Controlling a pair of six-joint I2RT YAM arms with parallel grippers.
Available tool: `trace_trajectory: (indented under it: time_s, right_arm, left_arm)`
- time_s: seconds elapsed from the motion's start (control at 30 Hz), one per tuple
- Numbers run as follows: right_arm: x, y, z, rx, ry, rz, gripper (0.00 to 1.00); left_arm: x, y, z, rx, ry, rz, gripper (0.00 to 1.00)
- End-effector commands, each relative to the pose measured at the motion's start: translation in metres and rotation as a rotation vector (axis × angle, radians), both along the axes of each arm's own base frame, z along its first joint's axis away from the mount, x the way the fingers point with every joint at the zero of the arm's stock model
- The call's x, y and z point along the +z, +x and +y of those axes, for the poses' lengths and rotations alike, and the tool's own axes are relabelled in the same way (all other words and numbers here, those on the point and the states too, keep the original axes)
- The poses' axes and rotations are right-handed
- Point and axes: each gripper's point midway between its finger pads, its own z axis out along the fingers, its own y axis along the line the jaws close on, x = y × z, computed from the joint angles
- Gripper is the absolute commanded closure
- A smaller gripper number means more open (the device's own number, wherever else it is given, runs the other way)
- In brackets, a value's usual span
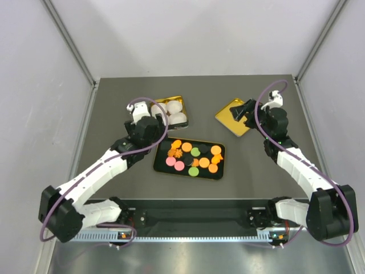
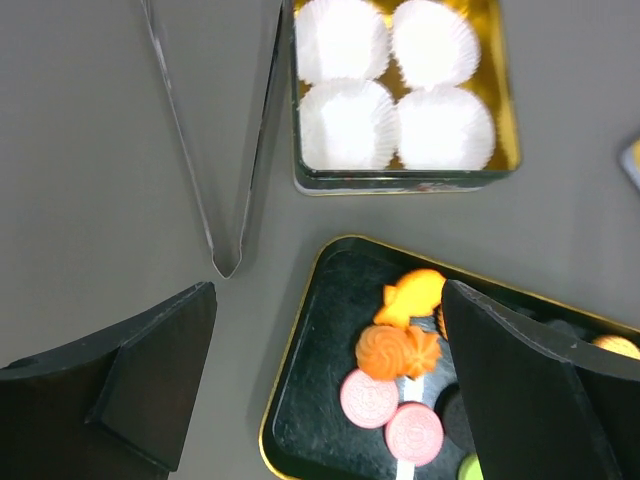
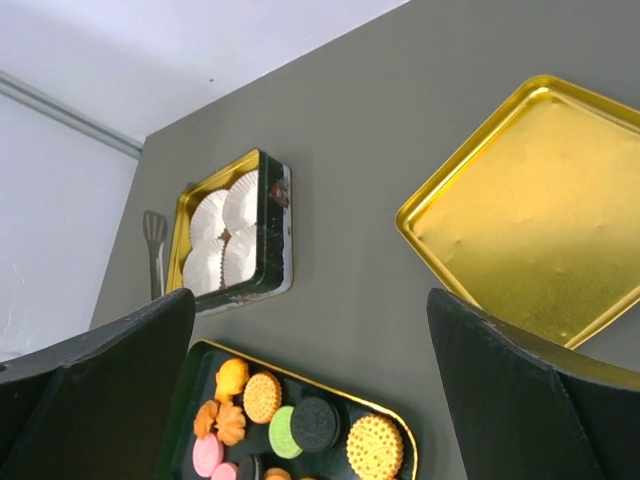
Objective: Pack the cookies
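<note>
The cookies (image 1: 191, 157) are heaped on a black tray (image 2: 325, 330) at the middle of the counter, none yet in the tin (image 2: 400, 180) just beyond it. The tin's four white paper cups (image 2: 345, 125) are seen to be empty.

The cookies are judged light, stiff and brittle – likely to crumble or chip under a hard squeeze. Each would best be taken across its edges with light pressure, starting with outliers such as the orange fish (image 2: 412, 297) or the rosette (image 2: 398, 350). The pink rounds (image 2: 370, 397) lie touching each other, so a neighbour may be dragged along. The cups are thin paper and would probably buckle if pressed.

The left gripper (image 2: 328, 295) is held over the tray's corner nearest the tin, jaws apart and empty. The right gripper (image 3: 310, 300) is held near the gold lid (image 3: 530, 210), jaws likewise apart, nothing between them.

Metal tongs (image 2: 226, 262) lie on the counter beside the tin – out of the path from tray to tin.
</note>
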Motion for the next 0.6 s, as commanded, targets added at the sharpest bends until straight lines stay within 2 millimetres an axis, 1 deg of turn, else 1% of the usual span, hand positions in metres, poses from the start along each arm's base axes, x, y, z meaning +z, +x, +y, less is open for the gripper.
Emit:
trace_trajectory:
  time_s: [0.0, 0.03, 0.07, 0.1, 0.17, 0.2, 0.23, 0.37, 0.4, 0.5, 0.57]
  right_arm:
    - [0.023, -0.001, 0.003, 0.033, 0.000, -0.099, 0.00]
    - [0.023, -0.002, 0.003, 0.033, 0.002, -0.099, 0.00]
    - [0.024, -0.002, 0.003, 0.034, 0.001, -0.099, 0.00]
    - [0.021, -0.002, 0.003, 0.036, -0.002, -0.089, 0.00]
    - [0.023, -0.002, 0.003, 0.038, -0.005, -0.090, 0.00]
    - [0.023, -0.002, 0.004, 0.041, -0.006, -0.086, 0.00]
    - [0.021, -0.002, 0.003, 0.038, -0.007, -0.078, 0.00]
    - [0.023, -0.003, 0.004, 0.043, -0.006, -0.078, 0.00]
    - [0.024, -0.003, 0.004, 0.044, -0.005, -0.079, 0.00]
    - [0.023, -0.003, 0.006, 0.049, 0.000, -0.073, 0.00]
    - [0.025, -0.005, 0.005, 0.051, 0.002, -0.074, 0.00]
  left_arm:
    - [-0.005, 0.025, -0.006, -0.003, -0.056, -0.007, 0.01]
    - [-0.008, 0.033, 0.001, 0.018, -0.060, -0.002, 0.01]
    - [-0.012, 0.039, 0.001, 0.017, -0.058, 0.003, 0.01]
    - [-0.021, 0.047, 0.003, 0.033, -0.043, 0.030, 0.01]
    - [-0.027, 0.055, 0.010, 0.074, -0.014, 0.053, 0.01]
    - [-0.038, 0.058, 0.012, 0.089, 0.006, 0.078, 0.01]
    - [-0.039, 0.061, 0.018, 0.122, 0.014, 0.079, 0.01]
    - [-0.053, 0.072, 0.032, 0.155, 0.017, 0.110, 0.02]
    - [-0.060, 0.076, 0.041, 0.182, 0.024, 0.132, 0.03]
    - [-0.067, 0.081, 0.052, 0.210, 0.031, 0.152, 0.04]
    - [-0.072, 0.081, 0.055, 0.206, 0.038, 0.158, 0.04]
